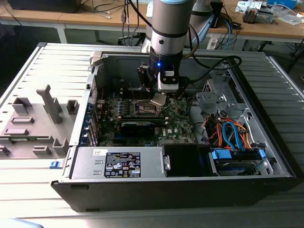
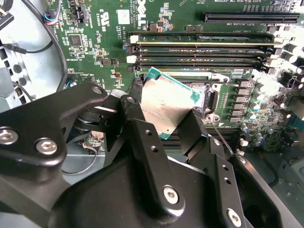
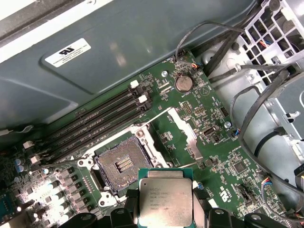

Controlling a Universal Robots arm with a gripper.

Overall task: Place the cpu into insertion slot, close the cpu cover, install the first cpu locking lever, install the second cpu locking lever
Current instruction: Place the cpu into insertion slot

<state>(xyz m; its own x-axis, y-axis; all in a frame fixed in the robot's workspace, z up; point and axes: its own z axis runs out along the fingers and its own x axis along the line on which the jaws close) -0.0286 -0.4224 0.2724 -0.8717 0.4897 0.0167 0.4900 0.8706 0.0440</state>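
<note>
- My gripper [image 2: 165, 124] has its jaws clamped on two opposite edges of the cpu [image 3: 165, 197], metal top up. It holds the chip clear of the motherboard [image 1: 178, 118] inside the open computer case [image 1: 266, 161].
- The chip hangs just to the exterior view's right of the insertion slot [image 3: 121, 164], near it but not over it, touching nothing.
- The slot lies uncovered with its contact field bare. The silvery plate [image 3: 186, 137] standing beside it is, I judge, the cpu cover swung open, so the way down looks free.
- The step in hand, as I read it, is seating the chip. I want it square over the slot before any descent, with edges parallel to the silvery border and corners matched.
- In the second wrist view the chip looks tilted against the board, though I cannot tell how much of that is camera angle. It should be level, or one corner lands first and bends contacts.
- The descent should be slow and straight, with no sideways slide once low.
- The memory slots [image 3: 95, 121] run alongside the slot, and my fingers must stay off them and off the raised plate.
- The chip should settle under its own weight, so I wouldn't press.
</note>
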